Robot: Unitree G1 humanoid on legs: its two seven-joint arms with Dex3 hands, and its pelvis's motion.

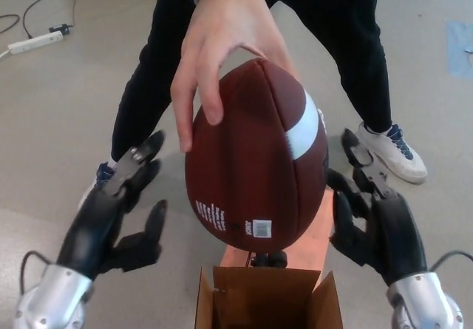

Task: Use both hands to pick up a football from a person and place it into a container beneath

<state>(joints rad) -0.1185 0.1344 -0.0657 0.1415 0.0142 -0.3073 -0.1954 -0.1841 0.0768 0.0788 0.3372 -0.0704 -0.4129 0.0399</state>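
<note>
- The football (255,159) hangs in mid-air right over the open cardboard box (267,299), pinched at its top end by the person's hand (222,41).
- Long axis is basically vertical, leaning a bit: top tip under the person's fingers, bottom tip pointing down at the box. White stripe faces upper right, barcode sticker near the bottom.
- Left hand (118,211) is up beside the ball, fingers spread, not touching yet.
- Right hand (373,211) mirrors it, spread, just beside the ball, maybe barely clear.
- Progress-wise: early. No grasp yet; squeezing, handover and lowering into the box are all left.
</note>
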